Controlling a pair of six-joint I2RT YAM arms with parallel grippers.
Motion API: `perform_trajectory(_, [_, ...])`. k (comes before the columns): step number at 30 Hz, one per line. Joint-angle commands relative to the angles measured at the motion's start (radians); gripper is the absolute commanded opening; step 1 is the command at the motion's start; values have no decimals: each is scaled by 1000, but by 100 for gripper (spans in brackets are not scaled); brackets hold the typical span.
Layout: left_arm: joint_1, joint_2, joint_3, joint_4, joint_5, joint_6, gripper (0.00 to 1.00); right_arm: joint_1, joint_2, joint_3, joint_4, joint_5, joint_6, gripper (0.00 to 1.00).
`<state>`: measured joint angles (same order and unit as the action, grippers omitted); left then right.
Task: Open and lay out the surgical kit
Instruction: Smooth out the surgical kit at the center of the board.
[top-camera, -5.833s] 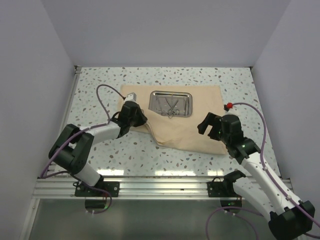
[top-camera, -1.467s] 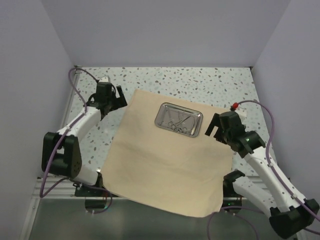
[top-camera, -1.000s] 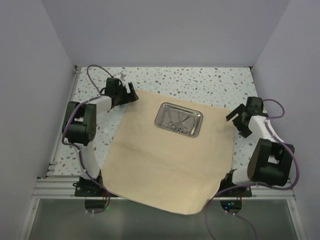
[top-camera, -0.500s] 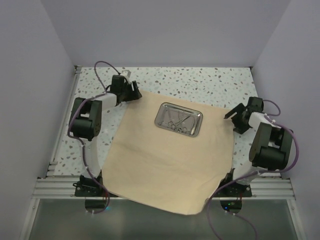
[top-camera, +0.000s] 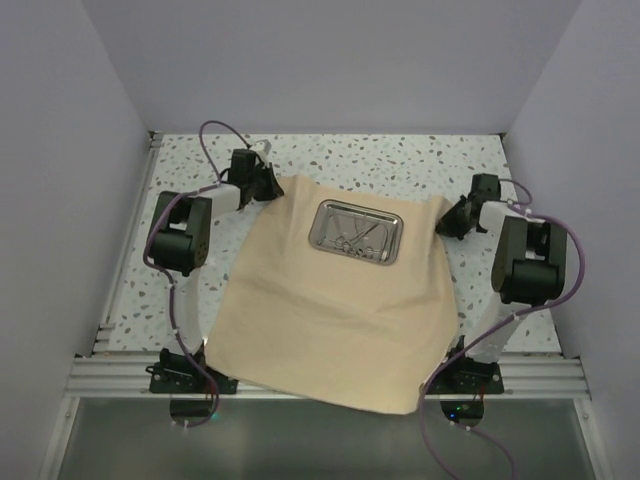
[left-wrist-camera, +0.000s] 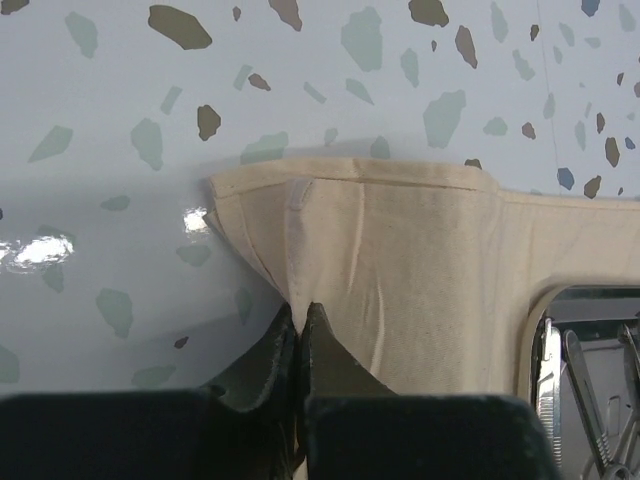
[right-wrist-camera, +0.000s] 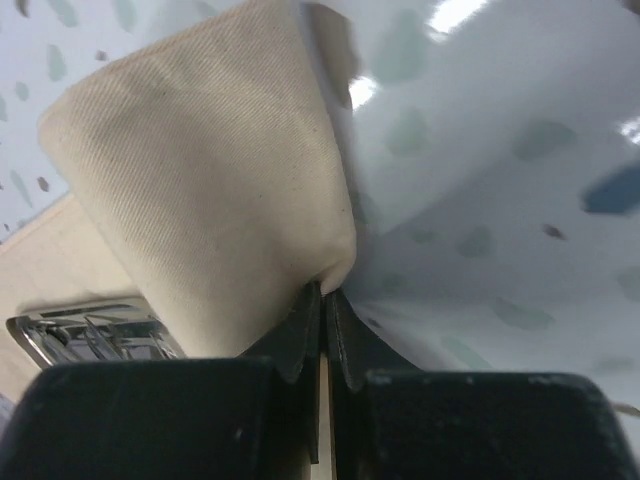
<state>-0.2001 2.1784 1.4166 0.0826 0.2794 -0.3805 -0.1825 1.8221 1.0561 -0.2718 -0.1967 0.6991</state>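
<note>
Cloth (top-camera: 330, 320) is now opened flat over the table (top-camera: 400, 160), where a few seconds back it lay partly folded under the tray (top-camera: 355, 231); its near edge hangs past the front rail. In the last second I have drawn both far corners a little inward, so the far edge looks narrower than it did, and the tray has ridden slightly back and left with the fabric. I judge the unwrapping is all but done: what is left is to settle the far corners smooth and then lay out the instruments (top-camera: 360, 236), which sit untouched inside the tray. My left claw (top-camera: 266, 187) is clamped on the far left corner, the fabric rising in a small tent from the closed tips, with the tray's rim showing just off to the right in that wrist view. My right claw (top-camera: 449, 221) is likewise pinched tight on the far right corner, which curls up in a fold above the tips, the tray lying near on its left. The tray sits between the two claws, touching neither.
</note>
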Motion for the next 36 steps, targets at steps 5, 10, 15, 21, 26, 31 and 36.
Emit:
perform_trajectory(5, [60,27,96,-170,-89,-6,0,101,193,411,-88,19,30,0])
perform_trajectory(10, [93,78,247,-242,-123,-15,0,112,313,613,-133,6,48,0])
perform_trajectory(15, [123,161,442,-342,-143,-14,0,112,437,830,-207,6,56,0])
perform_trajectory(21, [157,208,586,-382,-160,-9,0,101,494,940,-237,29,63,0])
perform_trajectory(26, [182,296,767,-455,-155,-11,0,89,513,904,-211,32,73,0])
perform_trajectory(31, [185,334,824,-455,-164,0,0,78,526,825,-153,17,91,0])
perform_trajectory(36, [188,317,791,-452,-169,-14,7,64,572,874,-161,-13,86,0])
